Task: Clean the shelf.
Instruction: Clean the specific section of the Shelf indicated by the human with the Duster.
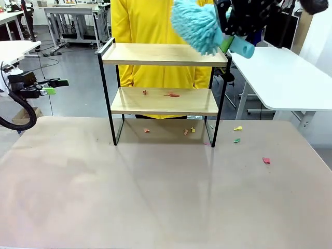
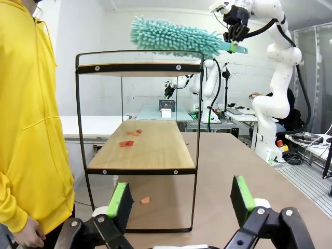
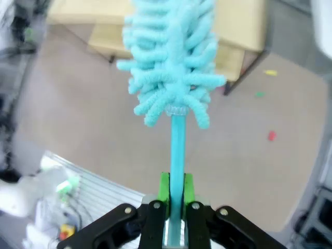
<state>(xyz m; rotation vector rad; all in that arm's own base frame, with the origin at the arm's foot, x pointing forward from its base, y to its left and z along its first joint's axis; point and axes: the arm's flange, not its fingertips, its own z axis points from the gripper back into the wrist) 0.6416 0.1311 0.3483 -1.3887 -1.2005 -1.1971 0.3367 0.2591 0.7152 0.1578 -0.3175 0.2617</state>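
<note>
Across the bench, right pincer clenches a duster pointing crosswise over the shelf's top board; left pincer released, well apart.

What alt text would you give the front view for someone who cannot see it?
The right gripper holds a fluffy teal duster over the top board of a small two-tier shelf. Coloured scraps lie on its lower board and on the table; a person in yellow stands behind it.
</note>
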